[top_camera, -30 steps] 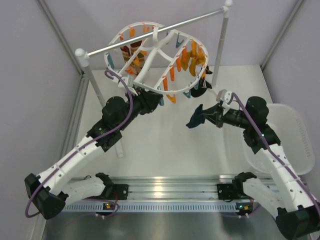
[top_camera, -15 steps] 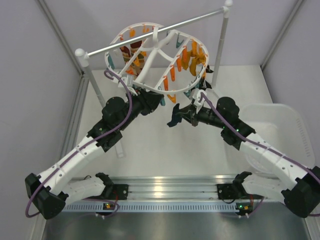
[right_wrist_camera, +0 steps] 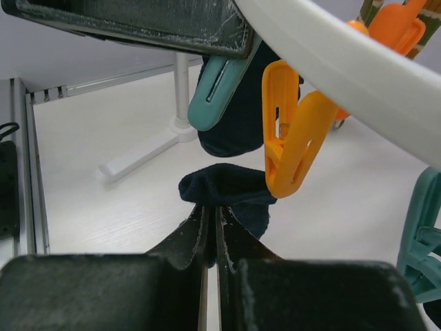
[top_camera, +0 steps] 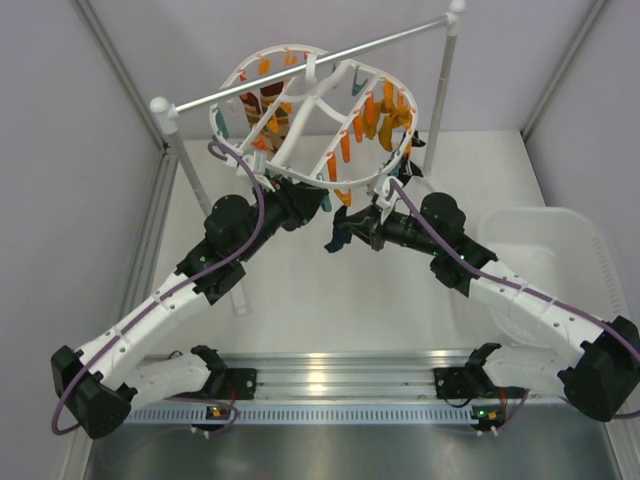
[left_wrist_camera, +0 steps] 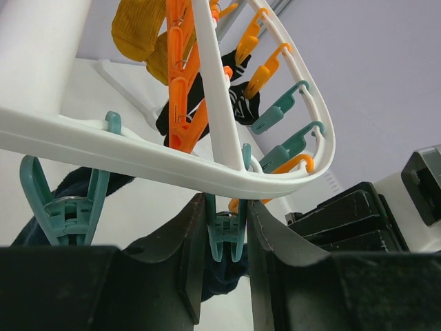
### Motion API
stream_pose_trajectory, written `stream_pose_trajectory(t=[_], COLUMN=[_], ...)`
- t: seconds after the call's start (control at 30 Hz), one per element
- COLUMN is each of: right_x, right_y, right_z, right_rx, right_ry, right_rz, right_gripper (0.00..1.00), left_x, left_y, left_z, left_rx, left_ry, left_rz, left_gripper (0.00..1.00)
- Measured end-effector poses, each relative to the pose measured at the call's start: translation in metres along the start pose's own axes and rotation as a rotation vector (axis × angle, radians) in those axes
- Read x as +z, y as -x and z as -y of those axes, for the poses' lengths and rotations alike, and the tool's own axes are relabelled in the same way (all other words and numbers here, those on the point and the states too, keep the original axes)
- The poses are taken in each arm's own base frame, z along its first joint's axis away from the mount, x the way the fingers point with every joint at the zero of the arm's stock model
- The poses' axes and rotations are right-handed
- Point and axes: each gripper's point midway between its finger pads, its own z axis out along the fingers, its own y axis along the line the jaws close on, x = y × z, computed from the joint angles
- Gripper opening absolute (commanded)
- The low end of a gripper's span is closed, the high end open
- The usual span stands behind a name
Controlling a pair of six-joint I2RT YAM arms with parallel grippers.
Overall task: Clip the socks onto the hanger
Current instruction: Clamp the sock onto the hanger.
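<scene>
Moved leftward under the hanger (left_wrist_camera: 138, 155), the sock (top_camera: 338, 236) is being pinched by the right gripper (right_wrist_camera: 211, 224); a teal clip (left_wrist_camera: 226, 241) is being squeezed by the left gripper (left_wrist_camera: 225, 215).

Hanger (top_camera: 305, 118) hung on rod stand (top_camera: 420, 28) at table's (top_camera: 300, 290) rear, bin (top_camera: 590, 235) at right, sock (top_camera: 345, 232) beneath hanger's near rim

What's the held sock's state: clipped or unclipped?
Unclipped: the sock is pinched only between the right fingers; the orange clip beside it hangs shut.
</scene>
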Motion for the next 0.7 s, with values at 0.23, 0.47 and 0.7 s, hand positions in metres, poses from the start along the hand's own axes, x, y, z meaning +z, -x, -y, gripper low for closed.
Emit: stream_pose_trajectory(t=[0.23, 0.47, 0.7], right_x=[0.003, 0.005, 0.007], right_y=[0.012, 0.017, 0.025], right_z=[-0.001, -0.002, -0.003], right_rx=[0.009, 0.022, 0.021], right_ry=[0.001, 0.006, 0.009], right_rz=[0.036, 0.049, 0.069], right_gripper=[0.0, 0.0, 0.0], left_x=[0.0, 0.0, 0.0], left_y=[0.0, 0.0, 0.0], left_z=[0.0, 0.0, 0.0], left_rx=[-0.003, -0.007, -0.011], left_ry=[0.0, -0.002, -0.002], left_rz=[0.001, 0.002, 0.002], left_gripper=[0.0, 0.0, 0.0])
